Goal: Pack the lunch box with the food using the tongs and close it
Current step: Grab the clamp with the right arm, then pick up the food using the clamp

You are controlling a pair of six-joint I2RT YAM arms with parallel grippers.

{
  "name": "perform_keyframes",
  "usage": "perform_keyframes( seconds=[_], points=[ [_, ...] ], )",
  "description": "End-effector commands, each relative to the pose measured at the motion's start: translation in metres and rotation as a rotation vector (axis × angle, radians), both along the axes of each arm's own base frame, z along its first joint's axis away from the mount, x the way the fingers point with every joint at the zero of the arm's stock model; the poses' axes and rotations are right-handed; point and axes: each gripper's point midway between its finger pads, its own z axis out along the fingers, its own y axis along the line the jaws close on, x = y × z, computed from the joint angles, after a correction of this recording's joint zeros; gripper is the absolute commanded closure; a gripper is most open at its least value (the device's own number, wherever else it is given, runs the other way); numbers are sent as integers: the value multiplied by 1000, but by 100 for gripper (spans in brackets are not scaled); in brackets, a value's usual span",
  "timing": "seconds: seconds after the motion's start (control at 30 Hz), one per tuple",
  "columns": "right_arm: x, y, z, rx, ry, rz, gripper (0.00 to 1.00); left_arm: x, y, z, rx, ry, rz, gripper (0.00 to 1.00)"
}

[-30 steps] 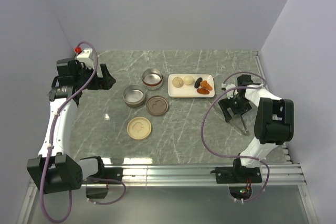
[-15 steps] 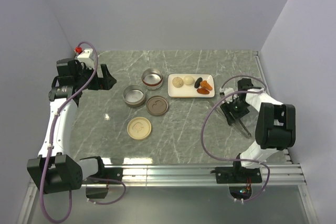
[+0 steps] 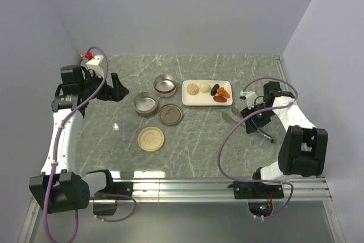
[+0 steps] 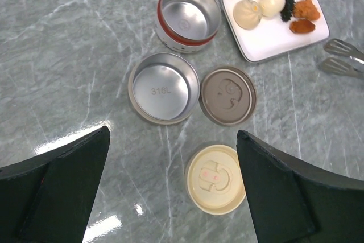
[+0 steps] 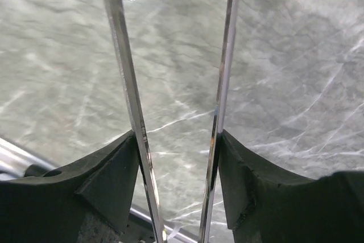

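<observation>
Since a second ago, our right fingers (image 5: 108,180) have closed to pinch the tongs (image 5: 126,72), which are held just above the bench just right of the plate (image 3: 199,101). Their tips point at the plate and their hinge end sticks out past the right gripper. The food (image 3: 204,87) sits on the plate. Left of the plate, the steel bowls (image 3: 145,104) are empty. Our left fingers (image 4: 62,192) are spread wide.

Lunch box (image 4: 164,87) is all in pieces and wide open: a steel tin with a red band (image 4: 187,18), a plainer steel tin just nearer the arms, a brown lid (image 4: 228,95) flat right beside that, and a cream lid (image 4: 216,178) nearer still. The food (image 4: 271,3) is bunched on the white plate (image 4: 273,37): two pale buns (image 4: 248,13), a black lump (image 4: 289,5), an orange chunk (image 4: 307,8) and a red-brown one (image 4: 302,25). The slim silver tongs (image 3: 230,116) are right of the plate, tips toward it, both arms squeezed between the right gripper (image 5: 177,140) fingers.
</observation>
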Motion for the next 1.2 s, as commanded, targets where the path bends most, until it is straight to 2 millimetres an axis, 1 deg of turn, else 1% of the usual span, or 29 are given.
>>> perform_keyframes(
  seconds=[0.0, 0.17, 0.23, 0.27, 0.33, 0.37, 0.47, 0.5, 0.57, 0.63, 0.7, 0.73, 0.8, 0.83, 0.87, 0.9, 0.93, 1.0, 1.03, 1.07, 1.1, 1.13, 1.17],
  points=[
    [4, 14, 34, 83, -53, 25, 40, -11, -13, 23, 6, -82, -104, 1],
    [6, 34, 64, 193, -62, 40, 43, -17, -17, 30, 39, -112, -171, 0],
    [8, 40, 75, 225, -65, 40, 44, -22, -23, 34, 42, -128, -214, 1],
    [8, 46, 80, 257, -69, 47, 45, -23, -25, 37, 57, -148, -245, 1],
    [10, 53, 89, 284, -72, 54, 45, -29, -34, 37, 56, -153, -297, 1],
    [10, 62, 93, 311, -74, 70, 46, -32, -40, 37, 68, -168, -330, 1],
    [13, 74, 107, 345, -92, 87, 48, -36, -50, 36, 103, -199, -388, 1],
    [12, 83, 110, 371, -81, 100, 49, -40, -55, 36, 109, -207, -415, 1],
    [16, 91, 119, 400, -94, 116, 50, -46, -64, 38, 116, -239, -480, 1],
    [18, 103, 129, 438, -104, 134, 51, -51, -68, 40, 126, -266, -515, 1],
    [23, 105, 135, 452, -112, 109, 53, -51, -69, 42, 134, -285, -522, 1],
    [28, 113, 139, 456, -133, 129, 54, -50, -68, 43, 136, -289, -515, 1],
    [37, 115, 145, 458, -157, 83, 54, -49, -68, 45, 132, -287, -505, 1],
    [49, 112, 148, 433, -204, 69, 54, -50, -74, 46, 121, -283, -521, 1],
    [53, 113, 151, 425, -221, 61, 55, -49, -75, 48, 106, -281, -509, 1],
    [64, 113, 157, 419, -258, 32, 55, -48, -75, 50, 99, -283, -501, 1],
    [69, 110, 158, 396, -275, 12, 55, -48, -76, 51, 90, -284, -496, 1],
    [77, 111, 162, 376, -296, -7, 55, -44, -76, 53, 65, -287, -464, 1],
    [85, 112, 168, 366, -326, -7, 55, -44, -76, 54, 55, -283, -454, 1],
    [91, 108, 167, 335, -336, -23, 55, -43, -77, 53, 23, -259, -430, 1],
    [98, 109, 174, 331, -363, -29, 55, -40, -76, 55, 18, -264, -412, 1],
    [103, 109, 176, 324, -373, -37, 55, -39, -76, 56, 6, -258, -402, 1],
    [108, 106, 174, 304, -376, -50, 55, -38, -77, 57, -21, -237, -388, 1]
  ],
)
